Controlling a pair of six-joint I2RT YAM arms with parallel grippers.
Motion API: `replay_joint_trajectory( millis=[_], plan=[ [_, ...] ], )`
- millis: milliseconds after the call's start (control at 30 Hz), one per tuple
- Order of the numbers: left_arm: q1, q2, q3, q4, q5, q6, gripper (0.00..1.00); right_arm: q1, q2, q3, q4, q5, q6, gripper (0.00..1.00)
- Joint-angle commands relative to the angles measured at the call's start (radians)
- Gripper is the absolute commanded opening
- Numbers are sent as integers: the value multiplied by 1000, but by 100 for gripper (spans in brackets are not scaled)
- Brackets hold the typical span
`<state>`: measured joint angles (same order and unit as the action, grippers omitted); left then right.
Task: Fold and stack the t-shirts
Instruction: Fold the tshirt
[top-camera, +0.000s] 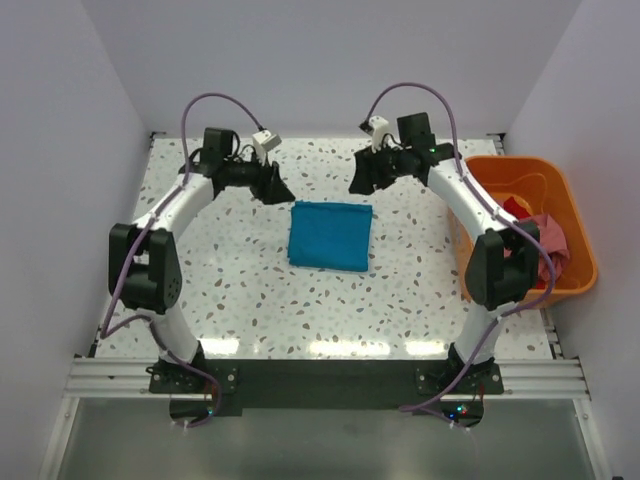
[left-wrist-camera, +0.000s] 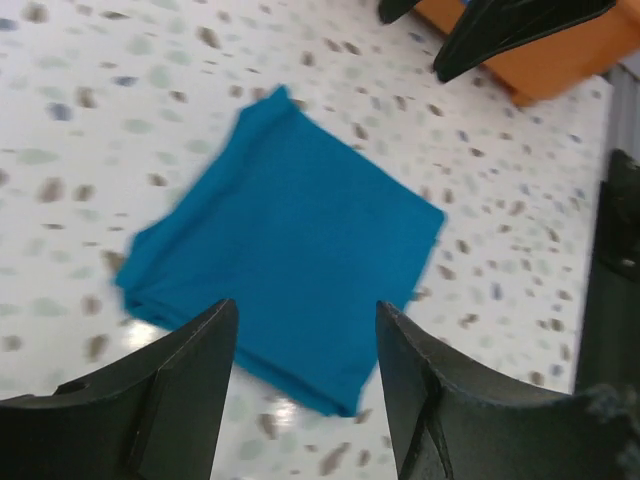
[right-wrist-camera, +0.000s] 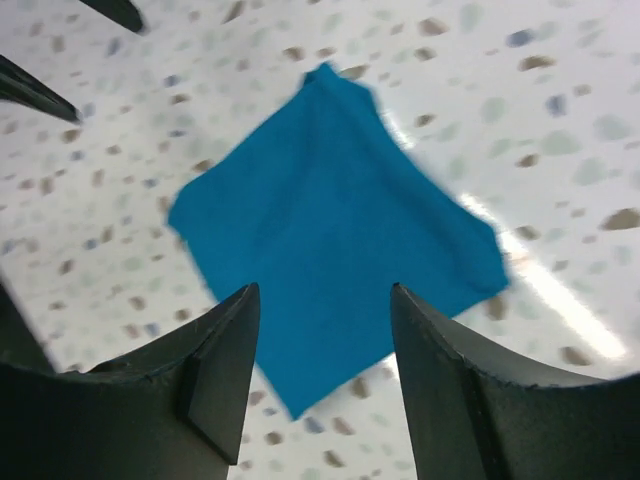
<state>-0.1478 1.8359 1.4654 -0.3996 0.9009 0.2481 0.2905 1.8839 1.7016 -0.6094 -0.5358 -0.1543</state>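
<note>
A teal-blue t-shirt (top-camera: 331, 235) lies folded into a small rectangle in the middle of the speckled table. It also shows in the left wrist view (left-wrist-camera: 290, 240) and in the right wrist view (right-wrist-camera: 335, 225). My left gripper (top-camera: 277, 189) hovers open and empty above the table just beyond the shirt's far left corner. My right gripper (top-camera: 362, 180) hovers open and empty just beyond its far right corner. Pink and red shirts (top-camera: 540, 235) lie bunched in the orange tub (top-camera: 575, 215) at the right.
The orange tub stands at the table's right edge, partly behind my right arm (top-camera: 495, 262). White walls close in the back and both sides. A corner of the tub shows in the left wrist view (left-wrist-camera: 560, 60).
</note>
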Motion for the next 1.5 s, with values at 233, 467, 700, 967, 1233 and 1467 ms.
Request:
replay_joint_trajectory(
  millis=[233,467,700,967,1233,1467],
  plan=[
    [-188,-71,-427,381,237,-579,62,131,-28,-376,62,-317,335,53],
    [-138,127,-479,660,204,-806,61,61,155,-399,82,-273,308,52],
    [-59,191,-505,716,219,-908,62,-10,227,-333,-22,-182,176,50],
    [7,-147,-447,428,133,-630,70,27,-3,-232,-37,-67,213,58],
    [132,-418,-380,115,-127,-417,92,335,-166,-252,33,532,107,75],
    [145,-538,-297,-73,-186,-280,95,372,16,-151,-15,599,90,80]
  ],
)
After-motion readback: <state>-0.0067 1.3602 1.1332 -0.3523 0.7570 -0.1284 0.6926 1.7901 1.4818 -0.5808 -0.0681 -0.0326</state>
